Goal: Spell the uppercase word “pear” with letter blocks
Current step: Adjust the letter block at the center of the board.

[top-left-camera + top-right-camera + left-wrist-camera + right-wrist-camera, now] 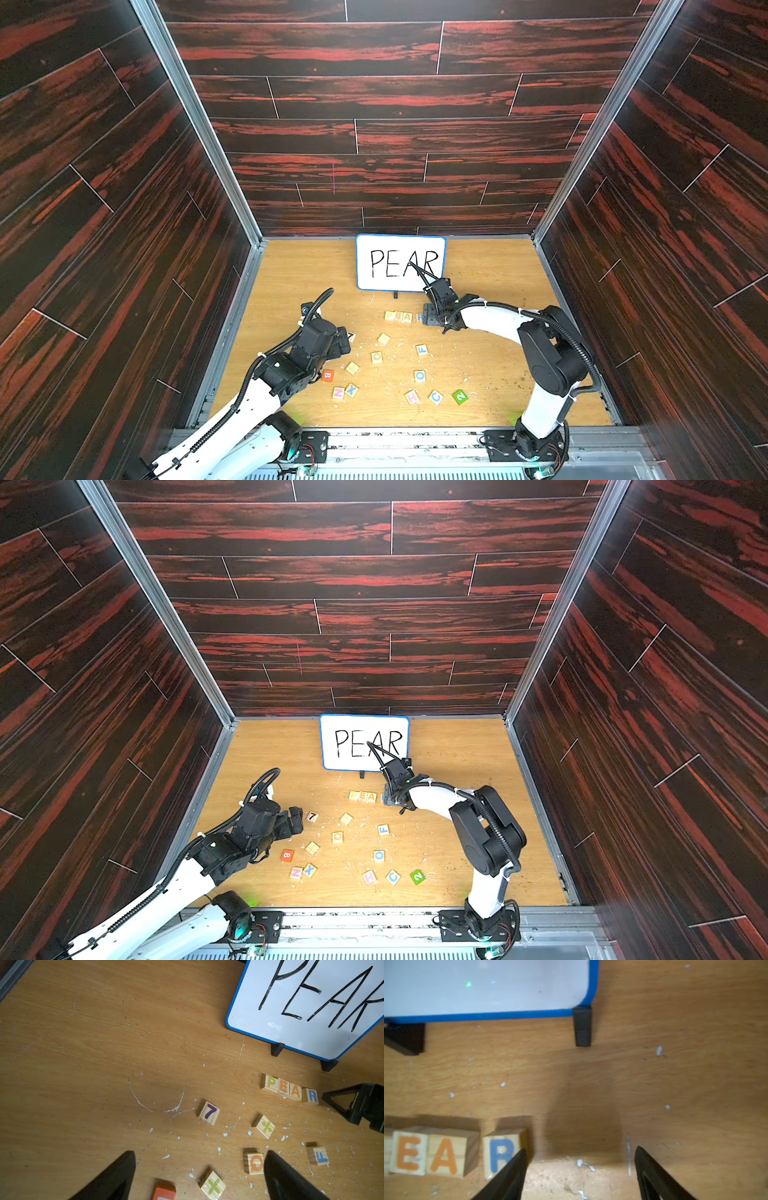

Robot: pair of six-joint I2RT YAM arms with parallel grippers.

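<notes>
"Fingers (508,1178) on your right stand apart, empty, beside the R block (501,1153) — why?"

"Row looks finished — your letter blocks (289,1089) read PEAR on the tabletop (104,1043); left fingers (116,1180) gape, empty too."

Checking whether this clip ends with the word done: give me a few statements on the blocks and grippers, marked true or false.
1. P, E, A and R stand in a row before the whiteboard. True.
2. The right gripper is clamped on R. False: its jaws are open and empty, with R beside one finger.
3. The left gripper is open and empty. True.
4. The 7 block is in the row. False: it lies apart, nearer the left gripper.
</notes>
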